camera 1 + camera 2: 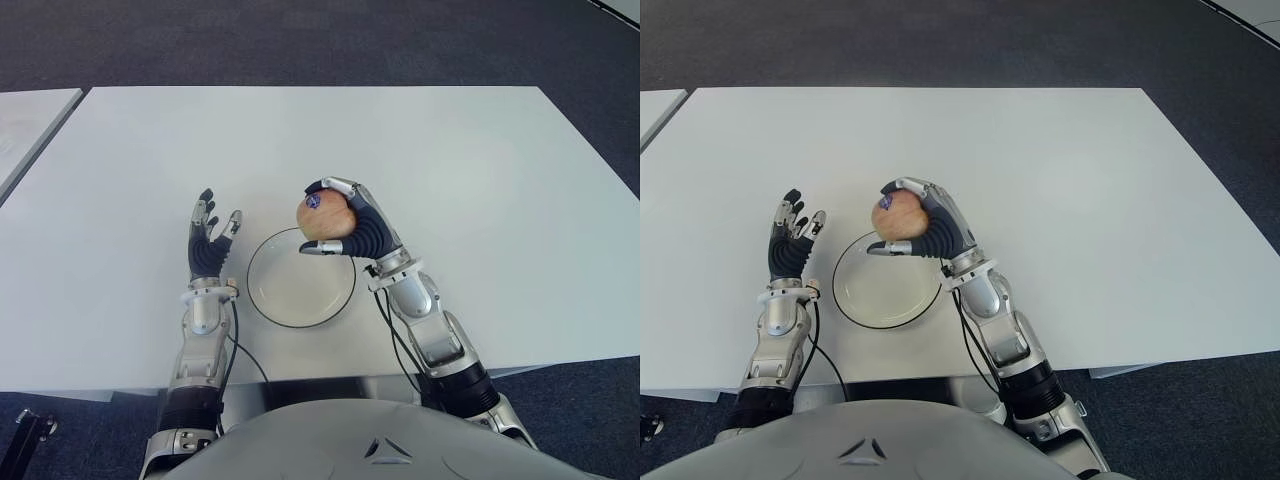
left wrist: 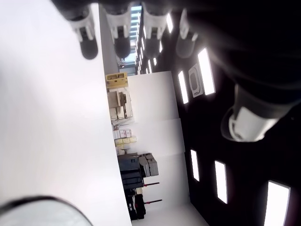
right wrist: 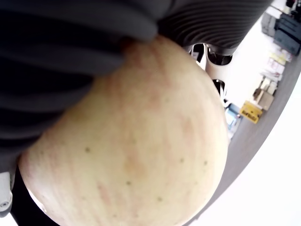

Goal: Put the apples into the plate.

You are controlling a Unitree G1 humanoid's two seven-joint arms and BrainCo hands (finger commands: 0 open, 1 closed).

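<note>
holding one apple [image 1: 322, 217], one plate [image 1: 300, 279].

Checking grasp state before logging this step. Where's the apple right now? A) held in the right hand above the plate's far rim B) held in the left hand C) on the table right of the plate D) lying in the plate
A: the right hand is curled around the apple, holding it over the far rim of the plate; the left hand shows left of the plate, fingers spread and holding nothing.
</note>
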